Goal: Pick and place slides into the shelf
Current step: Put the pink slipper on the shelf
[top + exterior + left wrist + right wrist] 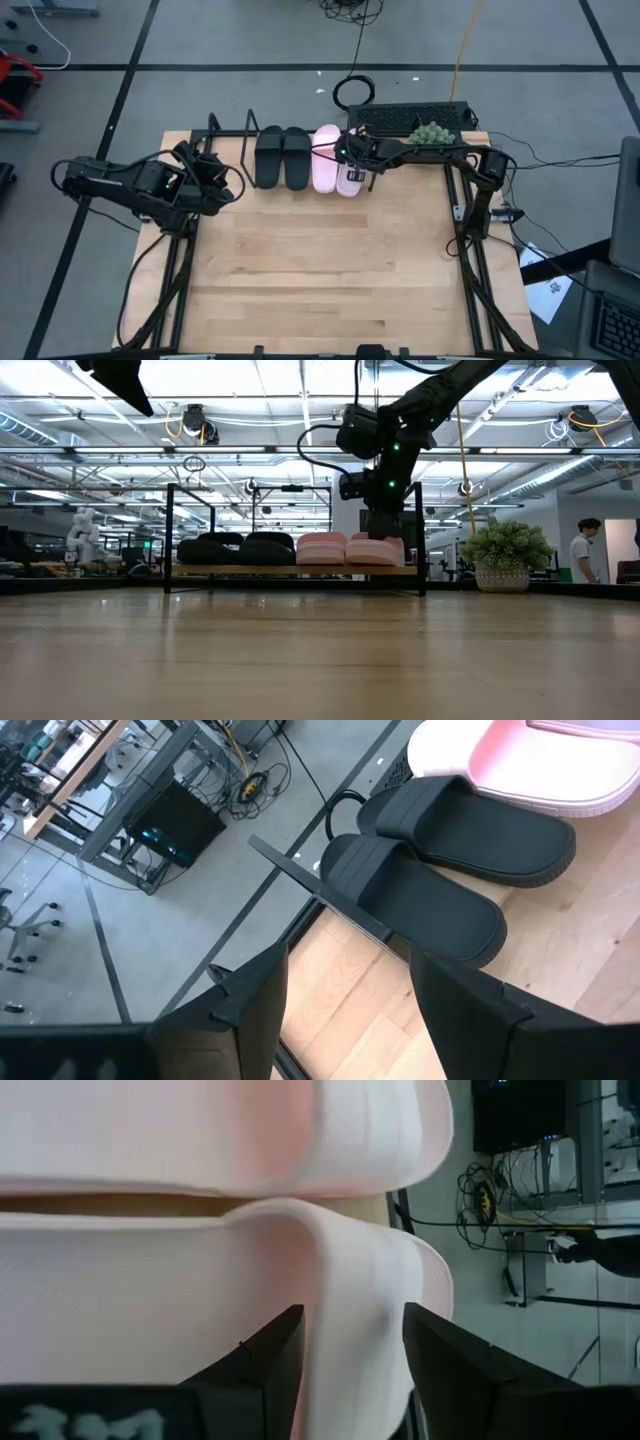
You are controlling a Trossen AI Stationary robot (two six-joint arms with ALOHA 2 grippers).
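Observation:
The shelf (250,570) stands at the table's far edge. Its light board carries all the slides side by side: the black pair (283,157) on the left, the pink pair (337,160) on the right. The rightmost pink slide (375,550) rests on its sole on the board. My right gripper (353,166) reaches down onto this slide, open, with its fingers either side of the strap (350,1280). My left gripper (348,960) waits open, above the table left of the shelf, facing the black slides (420,890). My right gripper comes at the rightmost pink slide from above. One finger (265,1370) is at the inner side of the strap's side wall (355,1350) and the other (450,1375) is outside it. Whether the fingers touch the strap, I cannot tell. The slide sits flat on the shelf board.
A potted green plant (432,132) and a black keyboard-like box (415,114) sit at the far right corner, beside the shelf. The shelf's left part (228,135) holds the black slides. A broad stretch of bare wooden tabletop (330,270) lies nearer. A person (585,550) stands in the room behind.

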